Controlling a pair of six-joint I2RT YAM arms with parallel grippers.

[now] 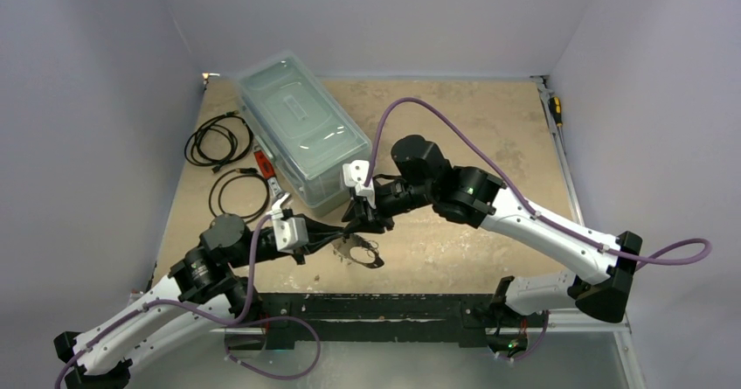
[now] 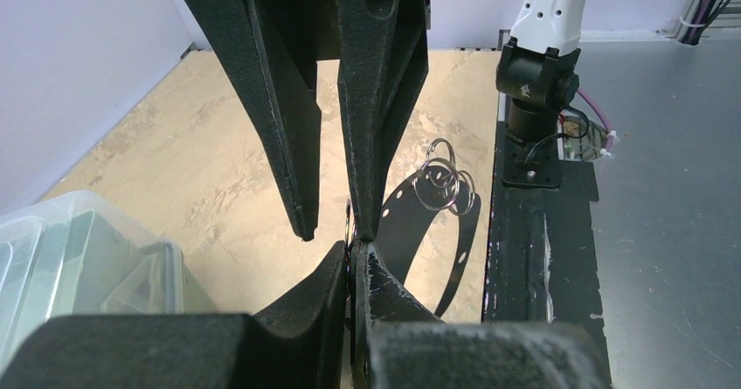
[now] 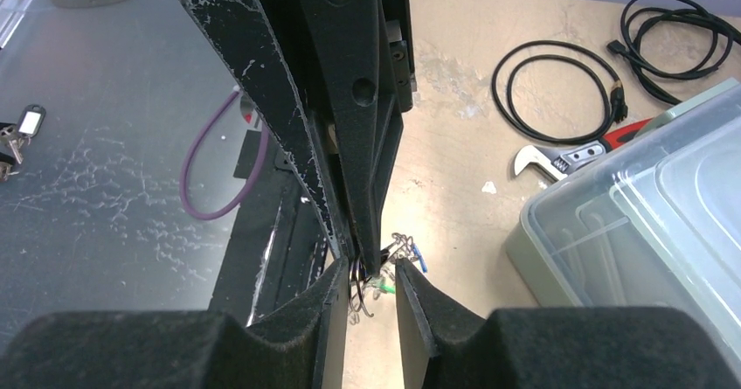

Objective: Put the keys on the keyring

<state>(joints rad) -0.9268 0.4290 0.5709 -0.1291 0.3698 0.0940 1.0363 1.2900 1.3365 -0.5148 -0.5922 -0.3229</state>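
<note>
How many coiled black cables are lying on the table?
2. The farther cable and the nearer cable both lie left of the clear plastic box; more could hide behind it.

Storage bin [image 1: 301, 131] toward the worktop's [image 1: 489, 144] far-left corner, two coiled cables [image 1: 218, 140] along the left edge, wrench [image 1: 266, 169] between cables and bin, keyring [image 1: 360, 253] held up in the air, left hand [image 1: 336, 240] and right hand [image 1: 360, 225] met there.

White arms [image 1: 542, 232] carry black joints [image 1: 472, 192], purple cables [image 1: 411, 101] and seemingly rough black fingers [image 2: 275, 100].
</note>
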